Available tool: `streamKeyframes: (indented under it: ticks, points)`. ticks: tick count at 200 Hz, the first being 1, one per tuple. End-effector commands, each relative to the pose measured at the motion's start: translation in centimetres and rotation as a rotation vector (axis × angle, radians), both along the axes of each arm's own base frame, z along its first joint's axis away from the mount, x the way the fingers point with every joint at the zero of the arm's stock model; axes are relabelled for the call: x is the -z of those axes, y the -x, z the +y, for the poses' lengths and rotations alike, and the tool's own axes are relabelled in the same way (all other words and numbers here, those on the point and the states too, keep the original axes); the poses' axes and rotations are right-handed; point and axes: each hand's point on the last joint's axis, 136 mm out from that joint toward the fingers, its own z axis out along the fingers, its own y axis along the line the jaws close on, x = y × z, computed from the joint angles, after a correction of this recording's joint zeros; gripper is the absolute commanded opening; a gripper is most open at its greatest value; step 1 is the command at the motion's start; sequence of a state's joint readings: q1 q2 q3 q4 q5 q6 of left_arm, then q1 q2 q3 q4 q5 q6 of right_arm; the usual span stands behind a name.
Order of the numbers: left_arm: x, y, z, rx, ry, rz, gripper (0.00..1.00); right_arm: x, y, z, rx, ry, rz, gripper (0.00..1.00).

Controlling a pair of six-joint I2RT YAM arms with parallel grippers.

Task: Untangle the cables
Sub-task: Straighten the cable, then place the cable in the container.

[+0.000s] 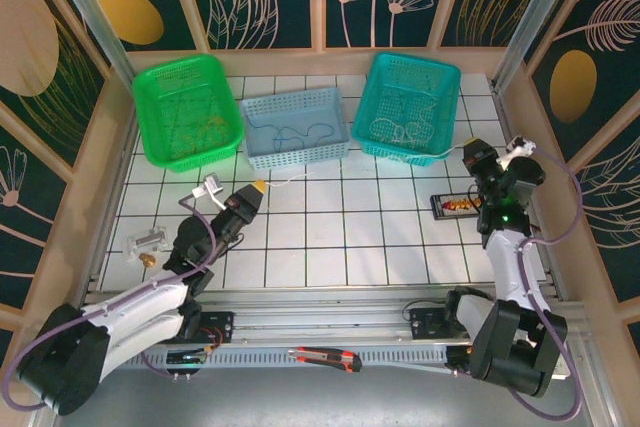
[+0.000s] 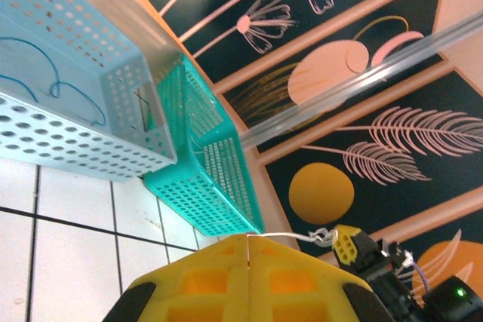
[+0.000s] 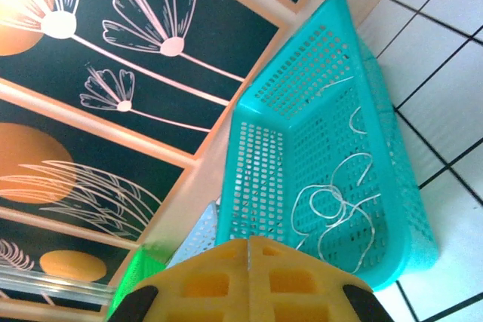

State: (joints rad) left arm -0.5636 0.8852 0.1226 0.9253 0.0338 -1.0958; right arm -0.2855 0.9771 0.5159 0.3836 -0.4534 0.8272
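Observation:
A thin white cable (image 2: pixel 290 234) runs slack from the tip of my left gripper (image 2: pixel 247 237) to my right gripper (image 2: pixel 344 245), with a small knot (image 2: pixel 323 237) just before the right fingertips. Both grippers are shut on it. From above, my left gripper (image 1: pixel 260 187) hovers in front of the light blue basket (image 1: pixel 295 152), and my right gripper (image 1: pixel 468 153) is beside the teal basket (image 1: pixel 445 72). A dark blue cable (image 1: pixel 300 132) lies in the light blue basket. Pale cable loops (image 3: pixel 339 209) lie in the teal basket (image 3: pixel 256 156), ahead of my right gripper (image 3: pixel 247 240).
A green basket (image 1: pixel 150 112) stands at the back left. On the tiles lie a small brass-coloured piece (image 1: pixel 212 185), a clear plastic piece (image 1: pixel 150 240) and a small black box (image 1: pixel 455 205). A box cutter (image 1: pixel 325 357) rests on the near rail.

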Motion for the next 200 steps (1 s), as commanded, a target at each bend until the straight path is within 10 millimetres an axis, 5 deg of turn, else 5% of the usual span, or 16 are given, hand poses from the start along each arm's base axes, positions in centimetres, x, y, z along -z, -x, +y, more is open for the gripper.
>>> streamKeyframes:
  ticks: [1, 58, 103, 200]
  points:
    - [1.0, -0.3, 1.6, -0.077, -0.026, 0.022, 0.00, 0.0, 0.4, -0.7, 0.010, 0.013, -0.008, 0.00]
    - [1.1, -0.4, 1.9, -0.083, -0.023, 0.020, 0.00, -0.2, 0.2, -0.3, -0.018, -0.009, -0.027, 0.00]
    - [1.6, -0.5, 1.8, -0.081, -0.027, 0.036, 0.00, -2.5, -0.5, 2.8, -0.096, 0.007, -0.072, 0.00]
    - [1.4, -0.4, 2.2, -0.095, -0.023, 0.026, 0.05, -16.1, -2.4, 13.2, -0.331, 0.026, -0.331, 0.00]
